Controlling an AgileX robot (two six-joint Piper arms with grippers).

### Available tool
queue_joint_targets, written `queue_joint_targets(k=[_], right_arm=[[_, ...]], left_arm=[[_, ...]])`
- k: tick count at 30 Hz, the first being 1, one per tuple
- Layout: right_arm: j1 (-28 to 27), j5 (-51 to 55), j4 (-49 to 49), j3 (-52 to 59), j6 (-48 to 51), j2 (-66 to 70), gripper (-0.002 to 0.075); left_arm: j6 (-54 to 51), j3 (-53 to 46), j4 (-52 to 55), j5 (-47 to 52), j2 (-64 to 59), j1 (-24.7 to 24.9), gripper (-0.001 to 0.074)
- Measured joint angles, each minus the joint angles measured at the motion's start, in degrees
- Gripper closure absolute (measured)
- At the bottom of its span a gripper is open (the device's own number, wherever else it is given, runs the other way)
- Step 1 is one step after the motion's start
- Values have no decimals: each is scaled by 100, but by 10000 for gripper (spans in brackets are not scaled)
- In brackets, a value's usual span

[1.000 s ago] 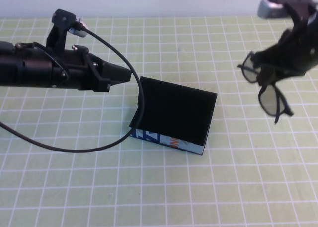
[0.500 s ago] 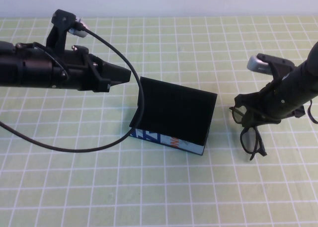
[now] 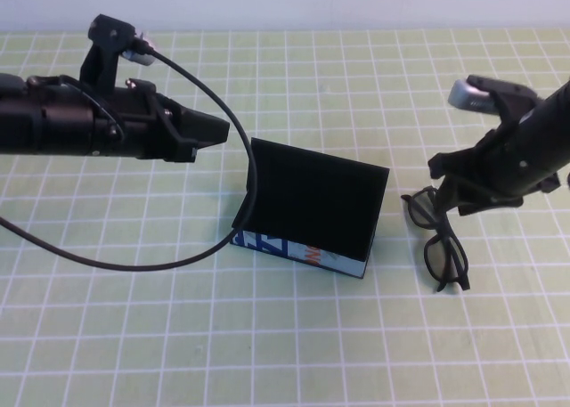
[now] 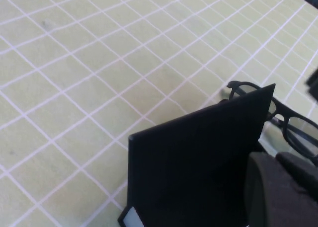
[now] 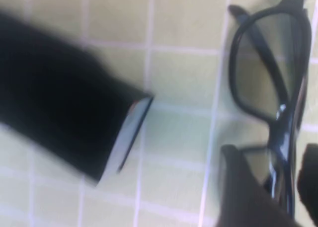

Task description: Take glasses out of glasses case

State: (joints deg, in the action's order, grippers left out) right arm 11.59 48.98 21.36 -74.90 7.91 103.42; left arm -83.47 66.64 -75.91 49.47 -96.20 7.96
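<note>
The glasses case (image 3: 312, 207) stands open in the middle of the mat, its lid raised, black inside, with the printed side facing me. The black glasses (image 3: 438, 240) lie folded on the mat just right of the case. My right gripper (image 3: 448, 191) is low over their far end, open; in the right wrist view the fingertips (image 5: 233, 162) straddle the glasses (image 5: 268, 78), with the case (image 5: 59, 103) beside them. My left gripper (image 3: 221, 133) is shut and empty, hovering at the case's far left corner. The left wrist view shows the case lid (image 4: 198, 157) and the glasses (image 4: 293, 125) beyond it.
The left arm's black cable (image 3: 178, 257) hangs in a loop down to the mat in front of the case's left end. The green grid mat (image 3: 134, 336) covers the table. A pale wall runs along the far edge.
My right gripper has carried the glasses down and slightly left, from up in the air at the right to the mat beside the case. The left arm has barely moved.
</note>
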Motion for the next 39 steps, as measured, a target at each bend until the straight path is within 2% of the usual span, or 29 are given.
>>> queue_joint_targets(k=[6, 9, 16, 24, 27, 34, 39], right_arm=[[0, 943, -111, 94, -21, -1148, 625], [0, 1079, -192, 458, -110, -2057, 666], [0, 1236, -658, 1723, -363, -4495, 685], [0, 1248, -766, 2722, -438, -7674, 736], [0, 1239, -790, 2880, -438, -8460, 739], [0, 899, -790, 3265, -438, -8966, 742], [0, -481, -755, 3804, -378, -8966, 742]], left_arm=[[0, 0, -101, 177, 14, 0, 739], [91, -73, -119, 176, 156, 0, 739], [144, -853, -194, -357, 1316, 0, 739], [158, -2432, -572, -1440, 3527, 0, 739], [158, -2993, -623, -1711, 4305, 0, 739], [171, -4207, -772, -2362, 6283, 0, 739], [171, -4948, -832, -3028, 7786, 0, 739]])
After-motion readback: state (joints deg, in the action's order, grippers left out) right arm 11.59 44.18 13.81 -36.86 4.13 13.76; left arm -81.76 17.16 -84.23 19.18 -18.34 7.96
